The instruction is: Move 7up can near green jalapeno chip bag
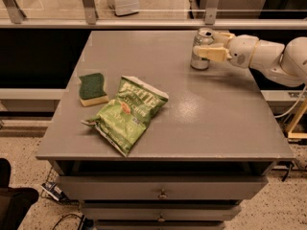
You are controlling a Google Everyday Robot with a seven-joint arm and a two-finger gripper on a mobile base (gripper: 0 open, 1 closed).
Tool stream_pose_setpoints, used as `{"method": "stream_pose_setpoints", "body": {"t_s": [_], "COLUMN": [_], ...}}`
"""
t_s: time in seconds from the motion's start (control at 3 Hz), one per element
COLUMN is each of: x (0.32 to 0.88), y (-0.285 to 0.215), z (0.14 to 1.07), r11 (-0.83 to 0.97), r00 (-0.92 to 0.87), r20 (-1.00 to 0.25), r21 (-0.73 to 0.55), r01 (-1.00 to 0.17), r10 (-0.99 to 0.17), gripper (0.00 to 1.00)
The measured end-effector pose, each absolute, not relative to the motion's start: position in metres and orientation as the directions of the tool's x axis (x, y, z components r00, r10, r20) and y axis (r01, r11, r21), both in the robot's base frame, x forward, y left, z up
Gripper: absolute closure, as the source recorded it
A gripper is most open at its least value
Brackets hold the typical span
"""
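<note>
The 7up can (199,63) is seen standing upright at the far right of the bench (216,121), close to its far edge, with its shiny pull-tab top turned upward. It is not yet held by the pincer (205,43), which is closing on it from the right: one tan finger (213,53) is laid across the near side of the can and the other is seen behind its top. The pincer is carried by a white arm (268,56) that is stretched in over the right edge of the bench. The green jalapeno chip bag (127,115) is found well apart from the can, at the near left of the bench, lying flat and crinkled, with its length run from far right to near left. Just beside the bag, on its far left, a green-and-yellow sponge (91,88) is laid flat. Drawers with small knobs (163,194) are fitted beneath the bench top.
</note>
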State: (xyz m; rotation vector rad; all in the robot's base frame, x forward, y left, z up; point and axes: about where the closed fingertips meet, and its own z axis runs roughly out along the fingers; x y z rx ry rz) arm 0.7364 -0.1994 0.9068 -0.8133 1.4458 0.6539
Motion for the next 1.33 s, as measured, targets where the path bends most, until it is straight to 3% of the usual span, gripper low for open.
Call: {"method": "stream_pose_setpoints", "body": {"t_s": [0.67,1.0,1.33], "x": [0.7375,0.7382,0.7408], "y": [-0.1924,-0.1891,-0.1863], "z": [0.9064,0.9063,0.9077], "r11": [0.577,0.573,0.568], "r00": [0.041,0.041,0.037], "r20": [-0.995,-0.995,-0.995], "r21": [-0.084,-0.083,-0.080], "r01": [-0.812,-0.815,-0.819], "r10": [-0.087,-0.086,-0.088], "gripper": [0.88,1.00,1.00]}}
